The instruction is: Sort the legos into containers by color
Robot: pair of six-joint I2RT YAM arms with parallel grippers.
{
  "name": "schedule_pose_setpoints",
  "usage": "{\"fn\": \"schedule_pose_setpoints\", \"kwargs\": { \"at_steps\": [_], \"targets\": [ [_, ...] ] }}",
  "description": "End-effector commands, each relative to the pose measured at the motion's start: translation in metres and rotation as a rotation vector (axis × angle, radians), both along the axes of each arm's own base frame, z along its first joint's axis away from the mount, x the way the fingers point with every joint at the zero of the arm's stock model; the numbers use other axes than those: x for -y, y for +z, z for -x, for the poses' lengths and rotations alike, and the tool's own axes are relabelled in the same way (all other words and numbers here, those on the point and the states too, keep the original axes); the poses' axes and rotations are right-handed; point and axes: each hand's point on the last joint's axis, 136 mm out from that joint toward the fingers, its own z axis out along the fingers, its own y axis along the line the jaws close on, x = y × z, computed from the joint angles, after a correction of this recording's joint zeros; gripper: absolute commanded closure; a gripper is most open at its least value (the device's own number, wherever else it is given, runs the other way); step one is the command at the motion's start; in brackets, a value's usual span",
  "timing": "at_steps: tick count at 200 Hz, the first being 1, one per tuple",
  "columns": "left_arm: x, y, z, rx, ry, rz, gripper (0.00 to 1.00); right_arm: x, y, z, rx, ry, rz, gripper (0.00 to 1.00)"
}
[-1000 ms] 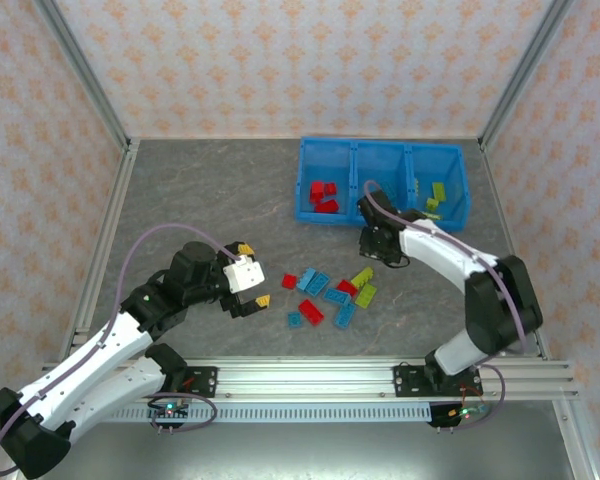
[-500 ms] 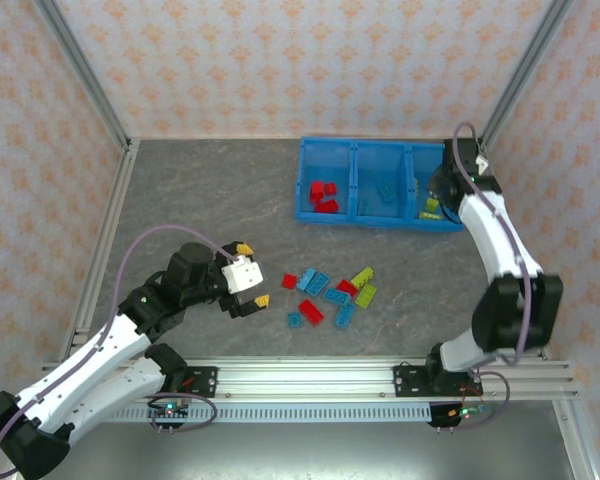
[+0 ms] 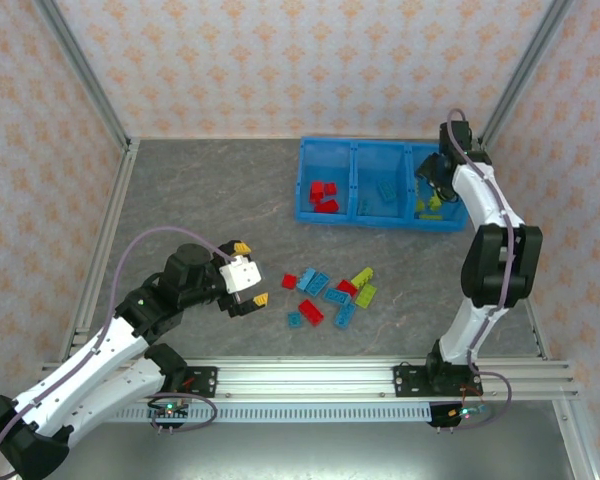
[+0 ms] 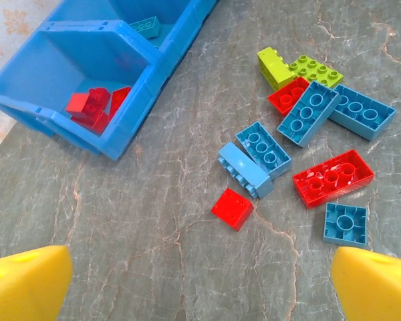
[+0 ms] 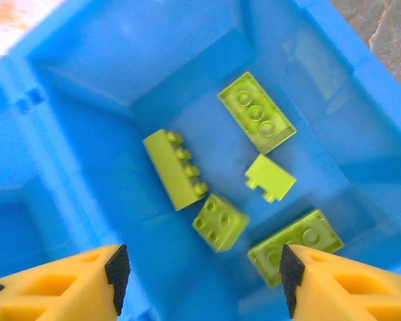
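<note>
Loose legos [image 3: 330, 290] in red, light blue and yellow-green lie in a cluster mid-table. The blue bin's [image 3: 375, 218] containers hold red bricks [image 3: 324, 195] on the left, light blue [image 3: 385, 193] in the middle and yellow-green [image 3: 435, 200] on the right. My right gripper [image 3: 430, 183] hangs open over the right compartment. In its wrist view, the gripper [image 5: 202, 274] has nothing between its pads, and a small yellow-green brick [image 5: 220, 221] lies blurred just below among several others. My left gripper [image 3: 253, 273] stands wide open left of the cluster, and the left wrist view shows it [image 4: 200, 287] short of a small red brick [image 4: 232, 208].
The bin's wall [image 4: 140, 80] rises at the left wrist view's upper left, with red bricks [image 4: 93, 107] inside. Metal frame posts and patterned walls ring the grey table [image 3: 200, 200]. Bare table lies left of the bin and in front of the cluster.
My right arm swung from the table's middle to the bin's right compartment and its jaws opened, letting a yellow-green brick drop in. The left arm has not moved.
</note>
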Motion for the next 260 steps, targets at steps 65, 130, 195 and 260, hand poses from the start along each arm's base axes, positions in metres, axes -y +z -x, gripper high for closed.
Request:
{"fn": "schedule_pose_setpoints", "kwargs": {
  "at_steps": [65,130,195,260],
  "targets": [
    [0.007,-0.002,-0.001,-0.018,-0.032,0.001,0.00,-0.103,0.019,0.159,-0.044,0.218,-0.192,0.29],
    [0.009,-0.007,-0.002,-0.034,-0.034,-0.014,0.00,-0.163,-0.059,0.228,-0.321,0.242,-0.158,0.25],
    [0.005,-0.009,-0.004,-0.026,-0.022,-0.032,0.00,-0.184,-0.112,0.216,-0.464,0.318,-0.079,0.31],
    [0.004,-0.008,-0.003,-0.016,-0.019,-0.031,0.00,-0.187,-0.142,0.204,-0.479,0.313,-0.044,0.58]
  ]
}}
